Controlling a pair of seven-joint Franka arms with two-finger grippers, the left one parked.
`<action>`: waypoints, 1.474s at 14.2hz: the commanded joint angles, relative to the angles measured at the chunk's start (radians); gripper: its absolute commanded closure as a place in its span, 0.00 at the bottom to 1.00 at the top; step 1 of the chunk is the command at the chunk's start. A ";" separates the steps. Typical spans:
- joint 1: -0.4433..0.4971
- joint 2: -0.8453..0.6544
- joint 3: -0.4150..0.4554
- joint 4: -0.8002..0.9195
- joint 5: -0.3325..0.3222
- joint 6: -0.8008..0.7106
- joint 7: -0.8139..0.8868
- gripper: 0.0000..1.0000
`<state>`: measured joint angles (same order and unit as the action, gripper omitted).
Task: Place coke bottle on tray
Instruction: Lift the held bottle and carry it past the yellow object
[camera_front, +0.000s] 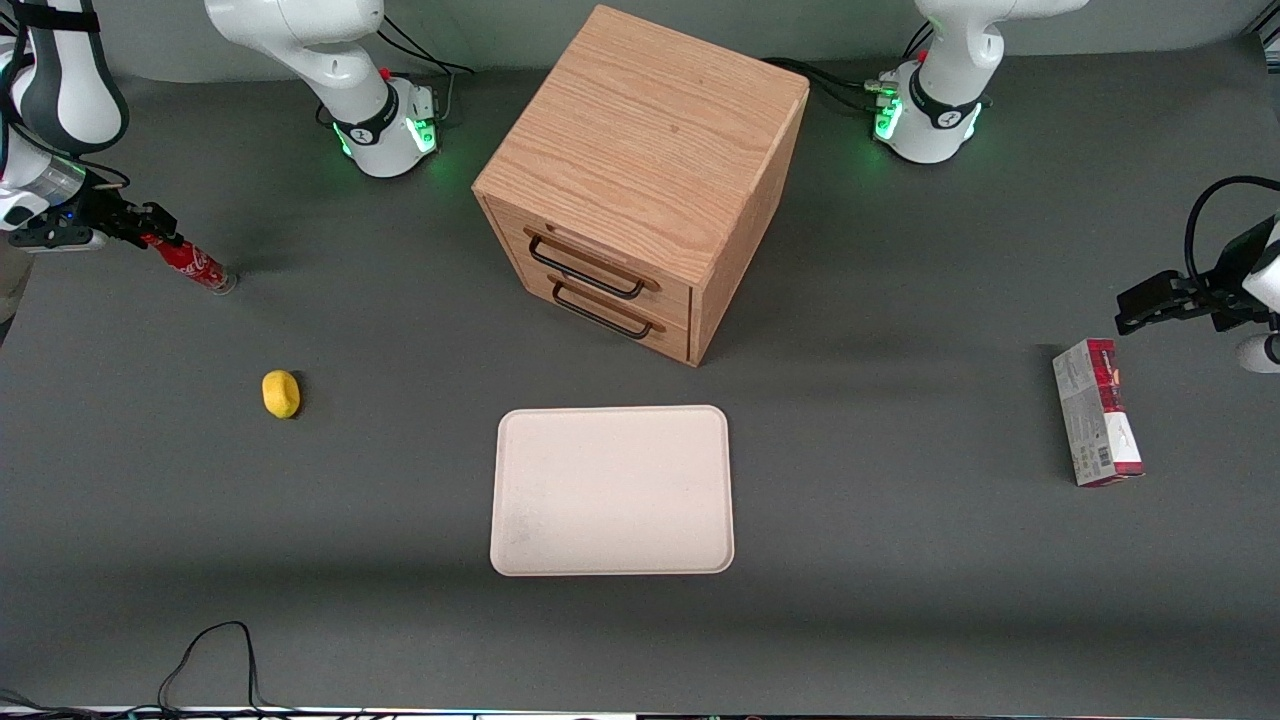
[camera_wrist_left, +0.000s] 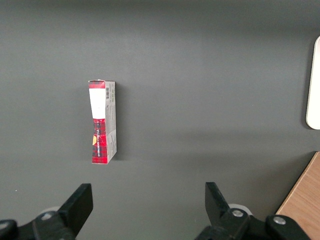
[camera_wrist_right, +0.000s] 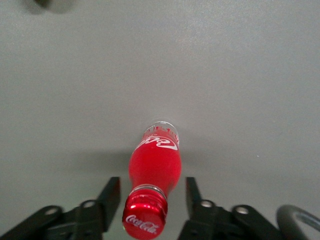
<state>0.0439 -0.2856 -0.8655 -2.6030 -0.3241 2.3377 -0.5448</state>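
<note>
The end effector is well above the surface at the working arm's end, and its fingers stand on both sides of the neck of the coke bottle. In the right wrist view the fingers are spread wider than the bottle, with a visible gap on each side of the red cap, so they do not yet clamp it. The arm comes in from the surface's edge, and its wrist is almost vertical, pointing down at the surface.

The bottle is upright: its cap is up between the fingers and its clear base is down at the grey surface, pointing away from the end effector. I cannot tell if the base touches the surface.

A yellow lemon lies nearer to the front camera than the bottle, well apart from it. The cream tray lies flat in the middle, in front of the wooden drawer cabinet, with bare grey surface around all its rim. Between the bottle and the tray only the lemon lies near the way. A red-and-grey carton lies toward the parked arm's end.
</note>
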 joint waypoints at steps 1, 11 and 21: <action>0.004 -0.017 -0.012 -0.011 -0.030 0.011 0.008 0.92; 0.042 0.095 0.193 0.324 0.127 -0.280 0.143 1.00; -0.075 0.390 0.718 1.145 0.283 -0.797 0.432 1.00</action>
<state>0.0130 0.0038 -0.2457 -1.6854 -0.0656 1.6692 -0.1912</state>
